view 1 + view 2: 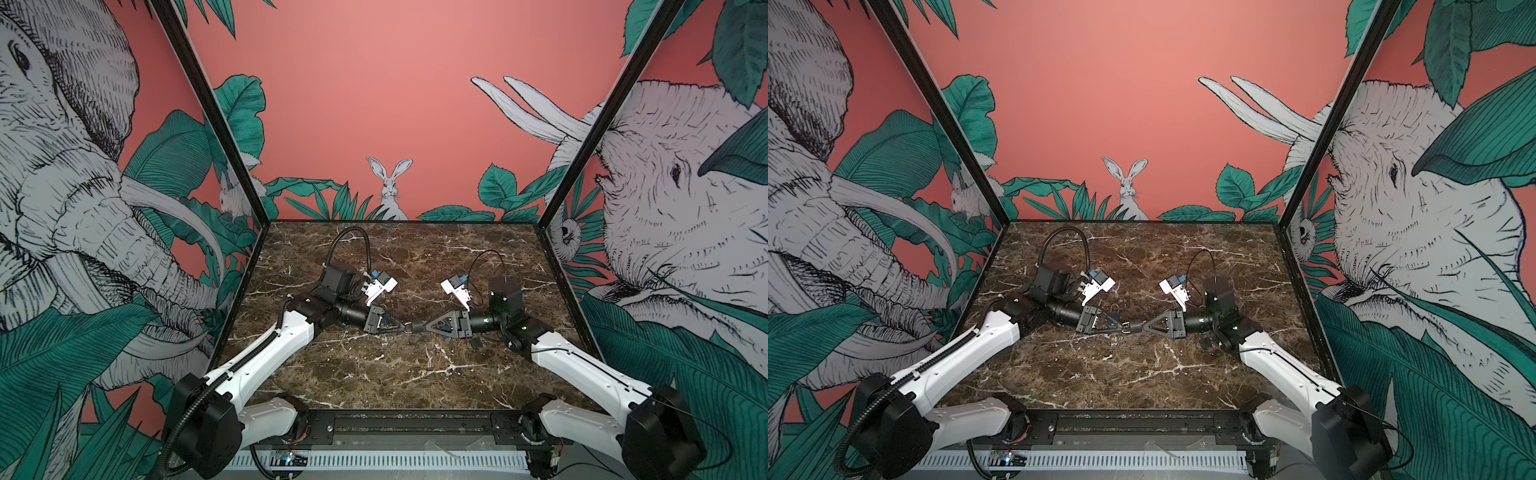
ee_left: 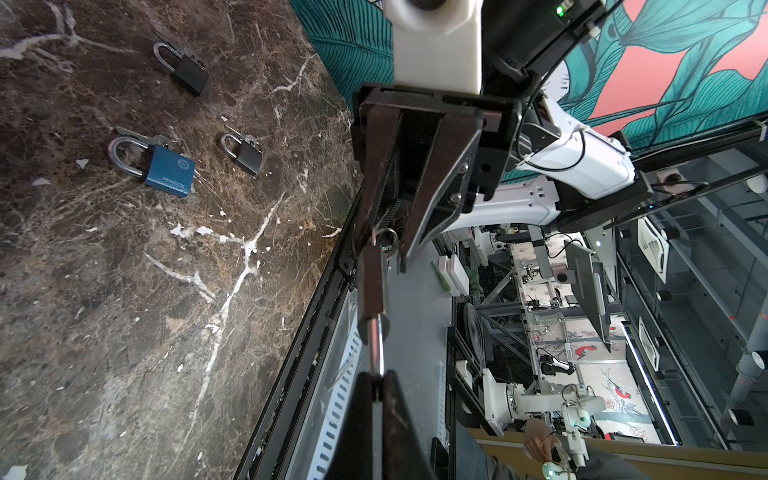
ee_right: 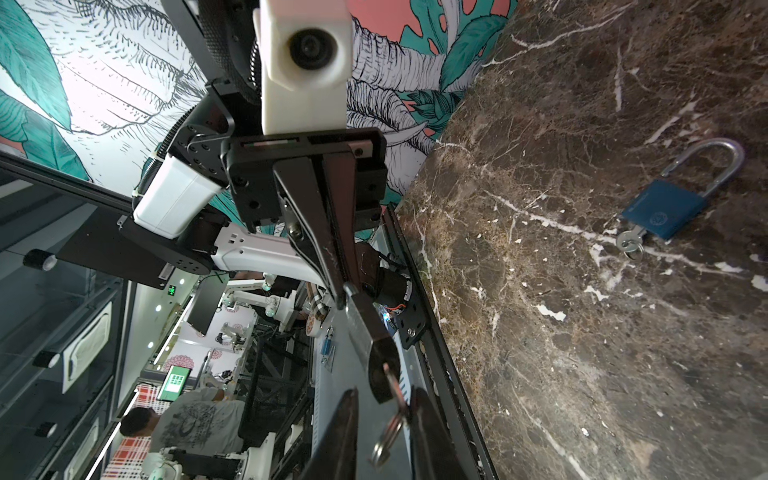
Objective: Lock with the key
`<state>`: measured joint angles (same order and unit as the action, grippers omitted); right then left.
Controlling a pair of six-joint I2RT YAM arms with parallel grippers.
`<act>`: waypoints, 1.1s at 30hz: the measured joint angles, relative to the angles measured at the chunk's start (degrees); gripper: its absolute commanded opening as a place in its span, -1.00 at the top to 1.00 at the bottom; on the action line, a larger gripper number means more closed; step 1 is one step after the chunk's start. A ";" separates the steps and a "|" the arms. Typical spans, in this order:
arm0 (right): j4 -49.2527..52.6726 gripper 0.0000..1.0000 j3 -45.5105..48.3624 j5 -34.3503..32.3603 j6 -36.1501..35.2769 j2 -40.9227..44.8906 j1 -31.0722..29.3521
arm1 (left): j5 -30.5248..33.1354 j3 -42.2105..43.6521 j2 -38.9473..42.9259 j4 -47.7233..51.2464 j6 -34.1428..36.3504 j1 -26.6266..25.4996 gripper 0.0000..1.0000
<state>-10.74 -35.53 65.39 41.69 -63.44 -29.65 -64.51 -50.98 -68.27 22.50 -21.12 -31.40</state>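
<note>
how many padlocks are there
5: one held padlock; two black padlocks and a blue padlock lying in the left wrist view; a second blue padlock in the right wrist view. Others may be hidden.

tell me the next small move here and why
Probably close the right gripper on the key: its fingers flank the key's head with a gap, while the left gripper is shut on the shackle of the black padlock, holding it aloft.
</note>
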 measured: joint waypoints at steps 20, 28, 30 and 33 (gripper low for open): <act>12.83 1.00 -4.17 -6.93 -8.90 2.14 -0.35 | -0.81 0.00 0.68 0.81 0.28 1.57 1.00; 17.07 1.00 -4.15 -11.98 -10.32 2.78 2.43 | -1.07 0.00 2.03 1.86 0.61 2.32 1.00; 17.99 1.00 -4.11 -13.53 -10.25 2.78 3.98 | -1.14 0.00 2.47 1.86 0.68 2.32 1.00; 18.45 1.00 -3.82 -15.45 -9.92 2.80 5.95 | -1.22 0.00 2.56 1.86 0.72 2.32 1.00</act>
<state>7.70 -39.35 49.93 31.77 -60.64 -23.70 -65.73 -50.98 -65.71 24.36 -20.40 -29.08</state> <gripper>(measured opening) 0.048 0.064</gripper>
